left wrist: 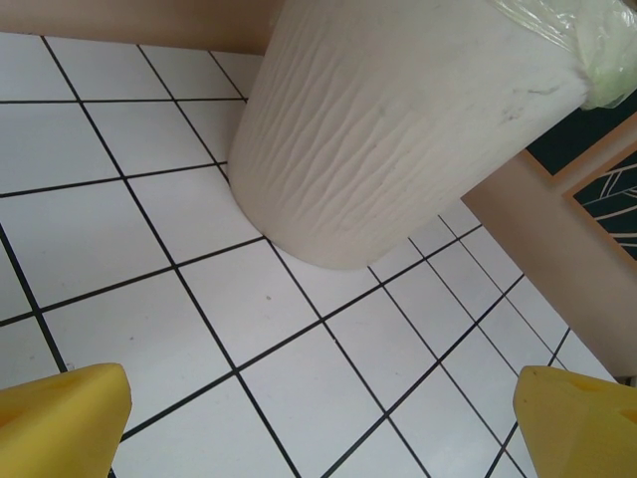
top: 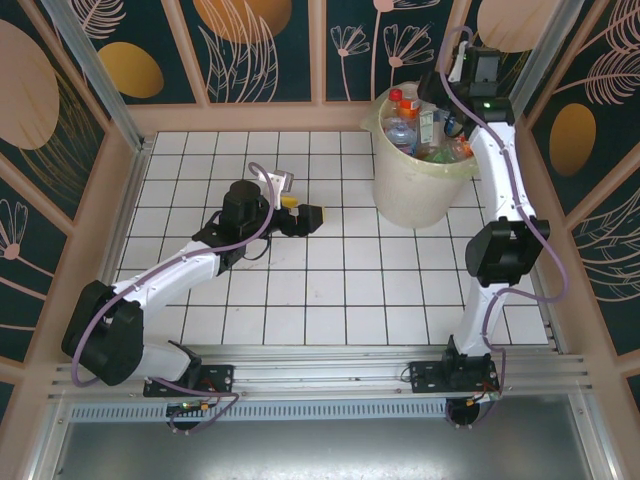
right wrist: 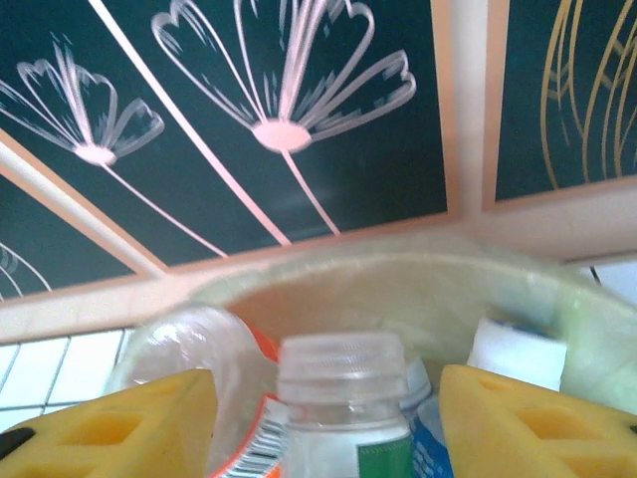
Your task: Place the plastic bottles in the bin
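top external view: the bin [top: 410,190] stands at about 1 o'clock on the white tiled table [top: 330,290], with several plastic bottles [top: 420,130] standing and leaning inside it. the right arm reaches over its rim from 3 o'clock. the left gripper [top: 300,215] hovers near the table's middle, with the bin at its 2 o'clock, apart from it. in the left wrist view its yellow fingers [left wrist: 60,418] sit spread wide with bare tiles between them. in the right wrist view the right gripper [right wrist: 328,418] hangs over the bin's mouth, jaws apart, with a clear-capped bottle [right wrist: 340,363] between them and a gap on each side of its neck.
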### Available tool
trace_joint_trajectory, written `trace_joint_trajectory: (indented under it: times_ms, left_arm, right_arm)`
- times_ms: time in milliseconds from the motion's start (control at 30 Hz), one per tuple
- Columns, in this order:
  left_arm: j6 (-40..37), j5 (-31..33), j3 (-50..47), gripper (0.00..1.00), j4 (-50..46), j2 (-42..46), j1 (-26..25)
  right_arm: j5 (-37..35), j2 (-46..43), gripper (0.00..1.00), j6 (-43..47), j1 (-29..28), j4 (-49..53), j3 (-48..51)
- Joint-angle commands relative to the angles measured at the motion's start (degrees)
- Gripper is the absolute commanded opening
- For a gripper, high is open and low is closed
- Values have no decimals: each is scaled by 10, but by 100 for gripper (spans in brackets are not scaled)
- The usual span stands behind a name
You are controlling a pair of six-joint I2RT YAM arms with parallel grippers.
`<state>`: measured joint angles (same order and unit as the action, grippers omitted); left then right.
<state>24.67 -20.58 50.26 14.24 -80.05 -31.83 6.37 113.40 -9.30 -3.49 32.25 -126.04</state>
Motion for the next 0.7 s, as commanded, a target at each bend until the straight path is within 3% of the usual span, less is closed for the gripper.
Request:
trace_joint_trajectory:
  times_ms: [0,167,300,400,667]
  left_arm:
    - [2,3,3,99,3,11,-2]
    - [1,3,2,99,3,10,-2]
    - [1,3,2,99,2,12,-2]
    - [-2,4,0,99,2,14,-2]
    - [1,-4,-4,99,13,15,-2]
  right_arm:
    - [-5,2,64,0,-4,23,-30]
    - [20,-28,61,6,-19,-3,26]
    - [-36,-72,61,21,-44,-31,110]
    - [-27,-121,61,14,-35,-66,170]
    - [-57,-216,66,23,-32,-76,213]
